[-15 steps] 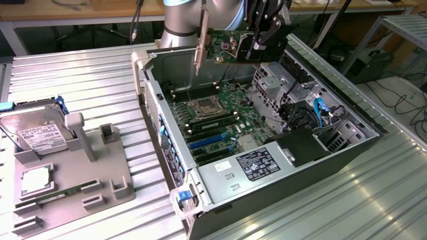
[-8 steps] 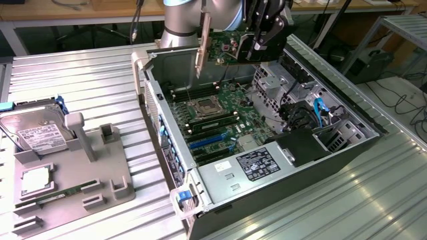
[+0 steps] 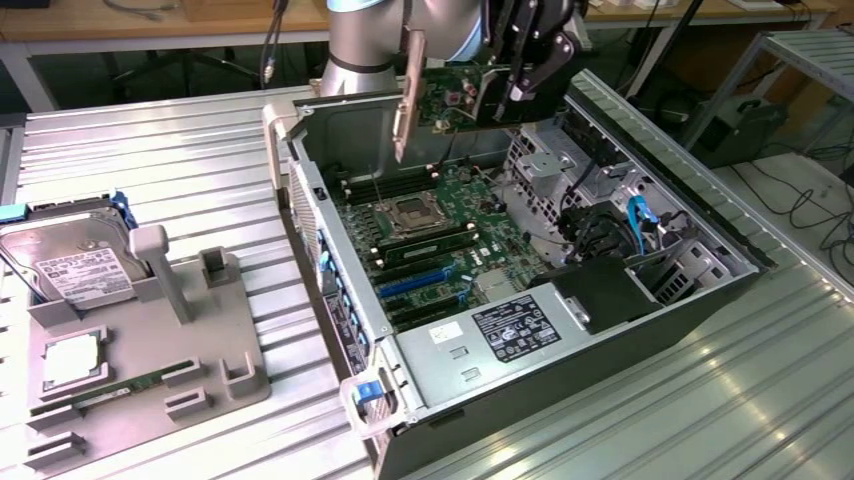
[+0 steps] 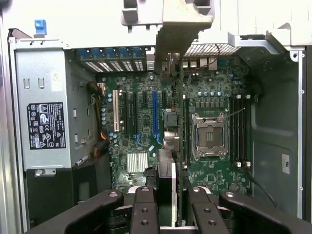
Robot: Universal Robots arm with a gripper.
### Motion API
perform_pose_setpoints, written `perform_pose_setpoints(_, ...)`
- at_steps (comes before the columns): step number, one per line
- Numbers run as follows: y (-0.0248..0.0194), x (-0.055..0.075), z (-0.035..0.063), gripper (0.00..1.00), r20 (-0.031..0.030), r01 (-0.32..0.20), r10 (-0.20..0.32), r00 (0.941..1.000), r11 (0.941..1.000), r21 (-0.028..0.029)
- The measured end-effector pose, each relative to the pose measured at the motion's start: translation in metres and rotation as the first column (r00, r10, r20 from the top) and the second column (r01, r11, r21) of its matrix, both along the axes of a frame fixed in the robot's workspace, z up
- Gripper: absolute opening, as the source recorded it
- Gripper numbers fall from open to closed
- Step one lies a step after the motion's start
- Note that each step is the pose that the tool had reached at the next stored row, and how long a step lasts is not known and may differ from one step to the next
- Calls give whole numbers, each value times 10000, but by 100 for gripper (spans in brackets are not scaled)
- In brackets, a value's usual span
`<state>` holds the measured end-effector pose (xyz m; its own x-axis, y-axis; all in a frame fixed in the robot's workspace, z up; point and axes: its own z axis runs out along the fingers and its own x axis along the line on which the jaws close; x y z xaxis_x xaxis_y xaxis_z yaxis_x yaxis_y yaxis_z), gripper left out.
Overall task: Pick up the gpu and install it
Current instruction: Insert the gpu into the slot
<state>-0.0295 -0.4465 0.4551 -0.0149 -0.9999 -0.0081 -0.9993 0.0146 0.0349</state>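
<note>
Fingers (image 3: 514, 85) clenched on the gpu (image 3: 447, 95), we see a thin green card, copper-coloured bracket, upright above the motherboard (image 3: 434, 240).

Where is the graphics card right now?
The gpu is held in the gripper, up in the air over the open computer case, above the motherboard, near the top middle of the exterior view.

Silver-grey arm (image 3: 367, 40) with a black, screw-studded claw (image 4: 168, 214).
</note>
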Motion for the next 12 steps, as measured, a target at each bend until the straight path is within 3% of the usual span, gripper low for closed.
perform_pose_setpoints(12,-3,-2,-8,28,0,-1019,1019,9948,9948,0)
